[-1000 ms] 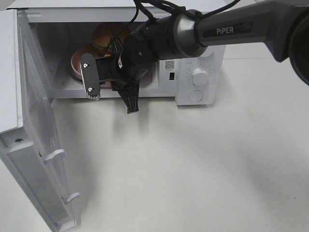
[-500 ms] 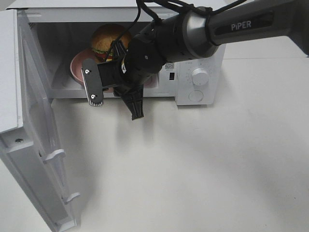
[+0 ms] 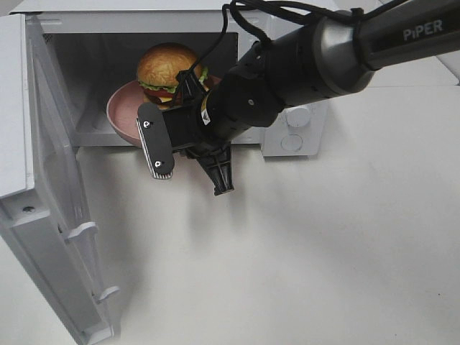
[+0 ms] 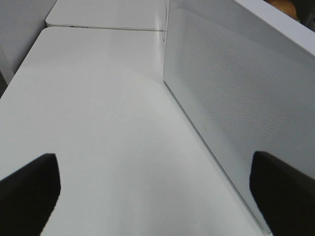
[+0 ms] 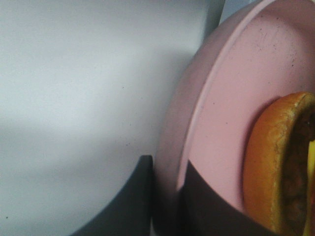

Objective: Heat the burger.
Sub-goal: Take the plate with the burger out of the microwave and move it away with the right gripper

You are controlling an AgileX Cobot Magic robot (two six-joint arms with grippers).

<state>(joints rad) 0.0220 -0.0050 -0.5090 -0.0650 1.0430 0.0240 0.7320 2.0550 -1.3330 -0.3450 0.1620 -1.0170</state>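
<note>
The left end effector (image 4: 157, 196) hangs over a white table (image 4: 93, 113), its two dark fingers (image 4: 27, 191) set wide apart with nothing between them; only their blurred tips show. Bare tabletop fills the gap between the fingers and stretches ahead of them. Beside one finger stands a white panel (image 4: 231, 103), upright on the table, its face covered in a fine dotted mesh; it runs away from the end effector toward a straight vertical edge. Beyond that edge, well ahead of the end effector, a seam crosses the surface where a second white table (image 4: 108, 14) begins. A small orange-brown patch (image 4: 285, 6) shows past the panel's top edge, too little to identify.
</note>
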